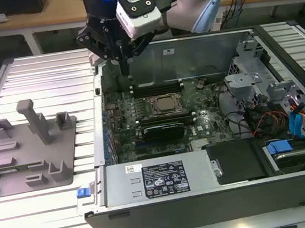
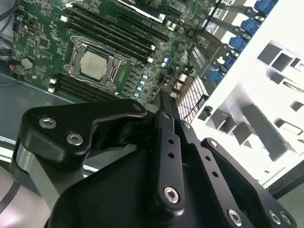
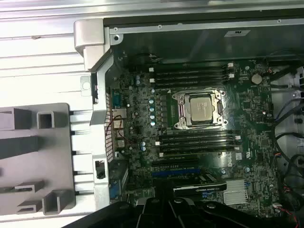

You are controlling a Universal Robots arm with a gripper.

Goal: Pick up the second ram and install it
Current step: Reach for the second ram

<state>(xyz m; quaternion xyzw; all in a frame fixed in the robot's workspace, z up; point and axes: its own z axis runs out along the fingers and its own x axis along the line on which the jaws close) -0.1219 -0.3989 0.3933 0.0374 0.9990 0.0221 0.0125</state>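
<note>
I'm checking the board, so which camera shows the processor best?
The first wrist view: the processor faces the camera squarely, nothing covering it. The second wrist view shows it at a slant; the exterior view sees it from farther off.

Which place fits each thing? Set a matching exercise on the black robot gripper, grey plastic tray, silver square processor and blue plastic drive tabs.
Things
1. black robot gripper
2. grey plastic tray
3. silver square processor
4. blue plastic drive tabs

Places
A. centre of the green motherboard
B. on the slatted metal table, outside the open computer case
C. inside the case, exterior view's right
D. above the motherboard's far corner, exterior view's left

Pairs: 1-D, 2-B, 3-A, 4-C
</note>
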